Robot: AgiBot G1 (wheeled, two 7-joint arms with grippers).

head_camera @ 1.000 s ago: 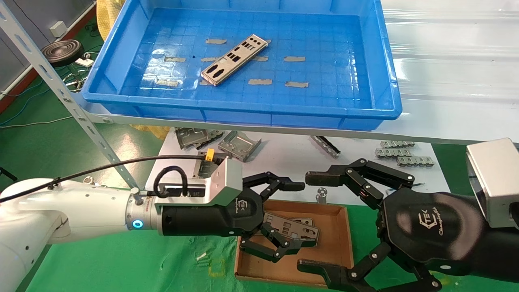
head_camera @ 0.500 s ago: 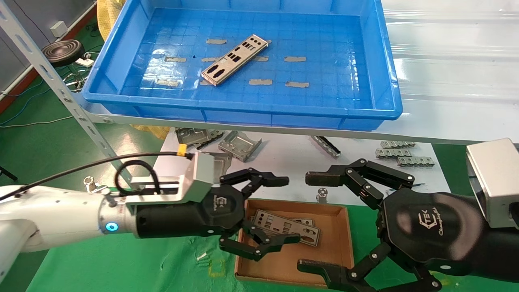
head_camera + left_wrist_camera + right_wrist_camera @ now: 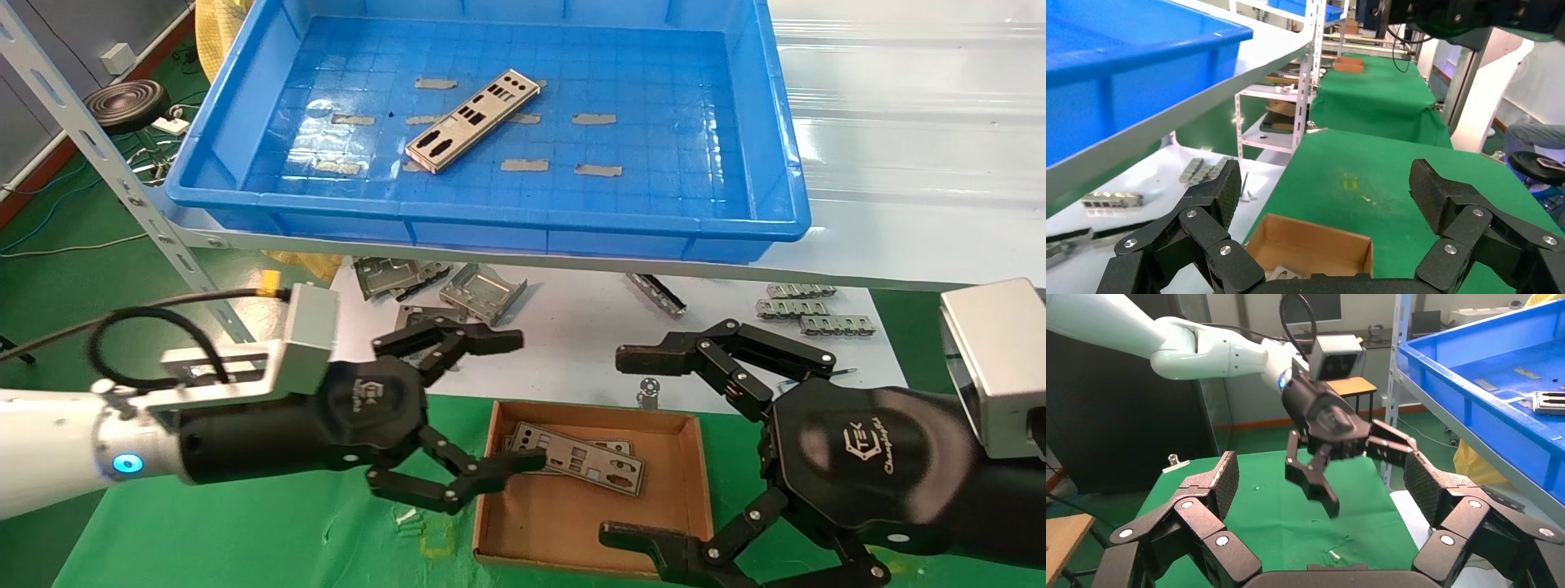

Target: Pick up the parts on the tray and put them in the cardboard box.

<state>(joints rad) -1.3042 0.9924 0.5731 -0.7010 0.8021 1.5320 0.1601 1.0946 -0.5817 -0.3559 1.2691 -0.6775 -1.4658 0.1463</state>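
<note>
Showing the left gripper (image 3: 502, 402) spread and empty beside the shallow brown cardboard box (image 3: 678, 502), which holds punched silver-grey plates (image 3: 578, 459); the right gripper (image 3: 633, 449), also spread, hangs by its opposite side. One plate (image 3: 472, 120) lies flat in the blue plastic tray (image 3: 768, 139). Risk: fingertips sliding off so thin an edge. Green cloth (image 3: 245, 531) covers the bench; metal shelving (image 3: 1309, 67) stands behind it.

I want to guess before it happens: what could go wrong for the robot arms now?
1. The left gripper is open, its lower finger over the edge of the cardboard box; it might bump the box or the parts inside.
2. One part lies flat in the tray; thin plates may slip when grabbed.
3. The open right gripper hangs beside the box, so the arms might bump.
</note>
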